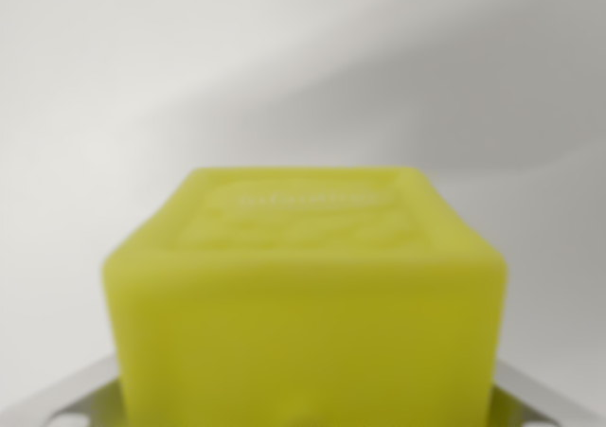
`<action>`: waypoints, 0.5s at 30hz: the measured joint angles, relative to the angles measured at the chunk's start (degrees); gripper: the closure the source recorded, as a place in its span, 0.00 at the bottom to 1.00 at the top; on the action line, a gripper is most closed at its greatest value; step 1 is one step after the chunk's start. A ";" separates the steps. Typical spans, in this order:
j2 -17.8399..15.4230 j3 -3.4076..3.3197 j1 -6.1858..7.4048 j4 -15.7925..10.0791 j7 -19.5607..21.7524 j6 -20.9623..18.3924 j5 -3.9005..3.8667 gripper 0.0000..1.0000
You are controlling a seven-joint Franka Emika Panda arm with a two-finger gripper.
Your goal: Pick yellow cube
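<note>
Metal shows at the very bottom of the wrist view: two pale grey pieces with small holes, one in the wrist view's left corner and one in the right, which look like parts of the end effector (305, 418). Its fingertips are hidden behind the block, so I cannot tell how far open it stands or whether it is clamped on anything. Between those metal pieces, very close to the camera and out of focus, sits the yellow cube (305, 304), filling the lower middle of the frame. Its near face is plain, and its top face carries a raised border and embossed markings too blurred to read. Beyond the cube lies a plain white surface (142, 77) crossed by a soft grey shadow.
</note>
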 joint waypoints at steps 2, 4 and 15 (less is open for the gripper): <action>-0.92 0.00 0.00 -0.04 0.02 -0.87 -0.02 1.00; -1.82 0.00 -0.01 -0.07 0.03 -1.76 -0.04 1.00; -6.59 0.00 -0.03 0.05 0.08 -6.66 -0.12 1.00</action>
